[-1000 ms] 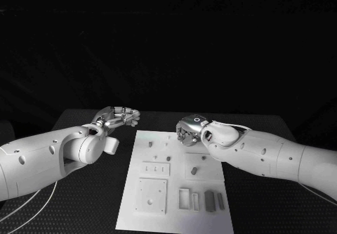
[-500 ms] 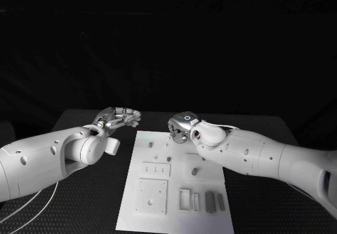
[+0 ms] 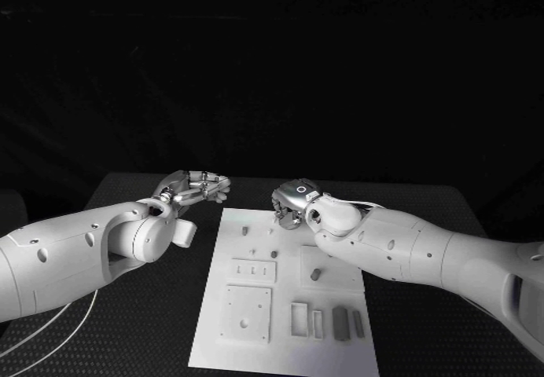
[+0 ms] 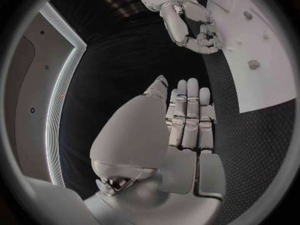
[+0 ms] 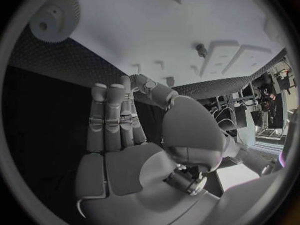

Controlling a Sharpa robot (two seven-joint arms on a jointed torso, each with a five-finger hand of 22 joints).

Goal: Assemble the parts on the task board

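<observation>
Black table (image 3: 136, 314); white task board (image 3: 255, 243)

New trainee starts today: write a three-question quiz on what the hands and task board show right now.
1. True or false: the left hand holds a part.
2. Which hand is over the far end of the task board? A left, B right.
3. Fill in: the right hand holds ____.

Key: 1 false, its fingers are straight and bare in the left wrist view. 2 B. 3 a small part, between thumb and index finger.
</observation>
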